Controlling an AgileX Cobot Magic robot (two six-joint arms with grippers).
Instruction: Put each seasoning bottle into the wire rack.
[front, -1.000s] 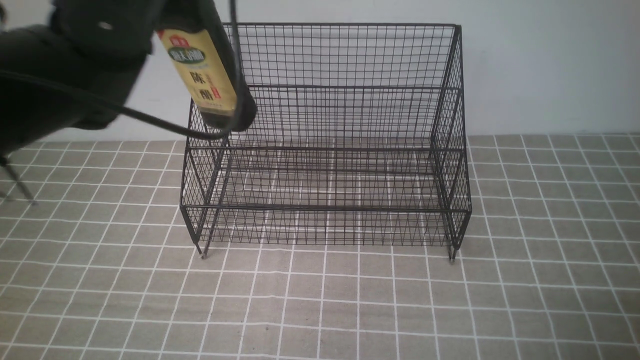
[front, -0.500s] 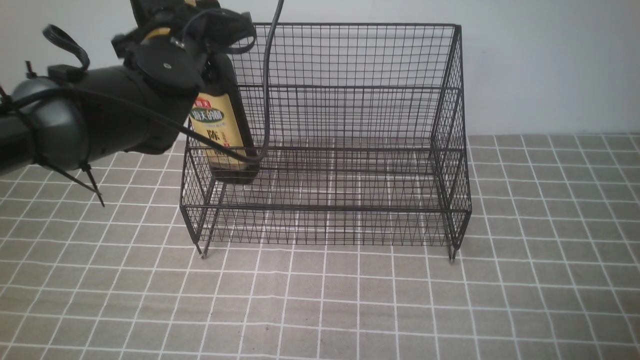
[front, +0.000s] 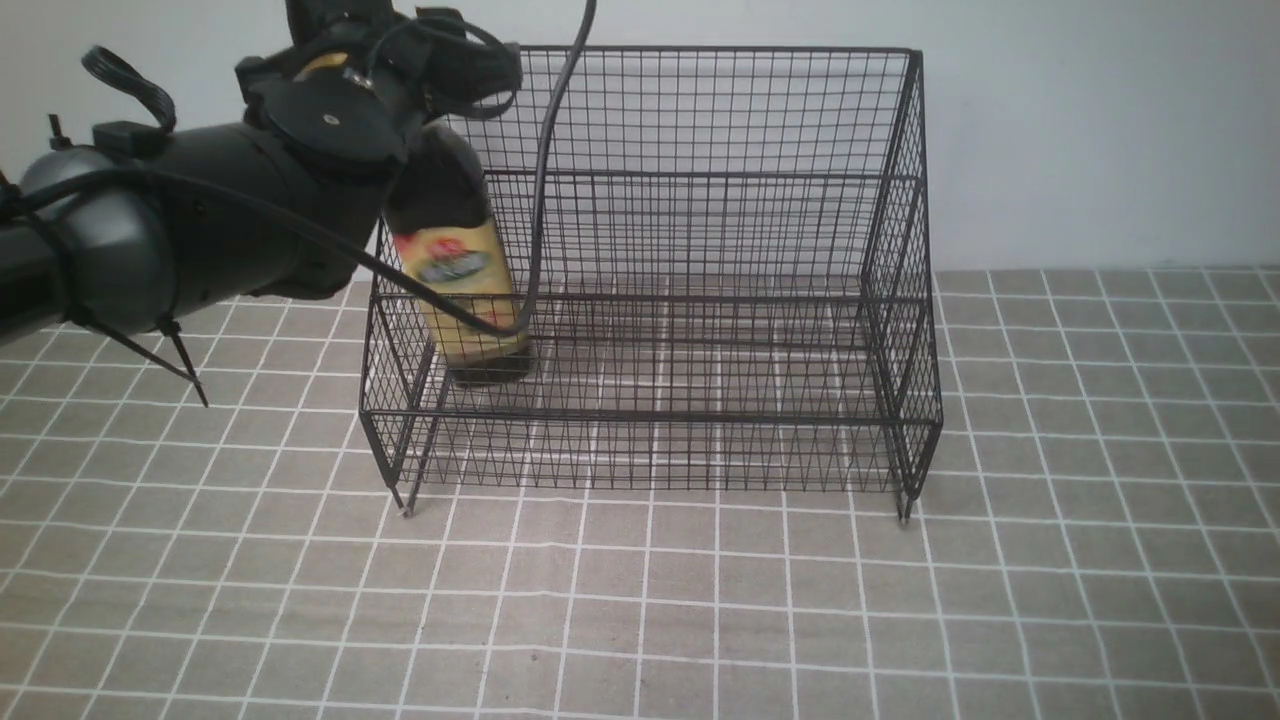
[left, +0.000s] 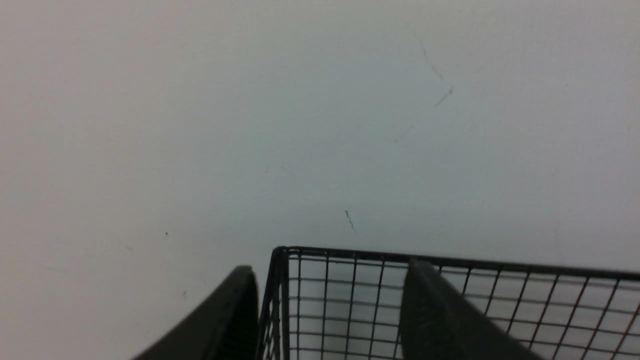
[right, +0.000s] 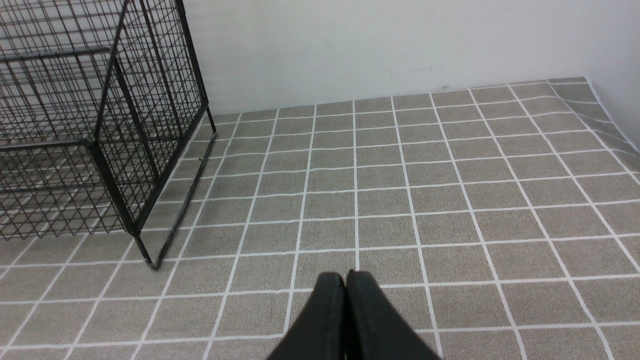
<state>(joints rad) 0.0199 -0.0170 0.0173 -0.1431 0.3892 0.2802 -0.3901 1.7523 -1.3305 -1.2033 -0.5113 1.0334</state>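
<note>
Nearest the robot, the right gripper (right: 345, 275) hangs with its two black fingers pressed together and nothing between them, over the grey tiled tablecloth (front: 640, 600), clear of the right side of the wire rack (front: 650, 415).

The black mesh rack stands on short legs on the cloth, its stepped tiers rising to a tall grid back. The right wrist view shows the rack's right front leg and sloped side panel (right: 150, 150).

Inside the rack, at its left end, is the seasoning bottle (front: 455, 265), dark liquid behind a yellow-gold label that is blurred. It leans, neck toward the rack's left side and base toward the middle. The base is down at the lowest, front tier, just behind the front rail; whether it rests on the mesh cannot be told.

Over the bottle's neck, at the rack's upper left corner, sits the left gripper (left: 330, 267), its arm reaching in from beyond the rack's left side. In the left wrist view its fingers (left: 440, 320) stand apart, with only the rack's top corner and mesh showing between them.

Behind the rack is a plain pale wall (front: 1100, 130).
</note>
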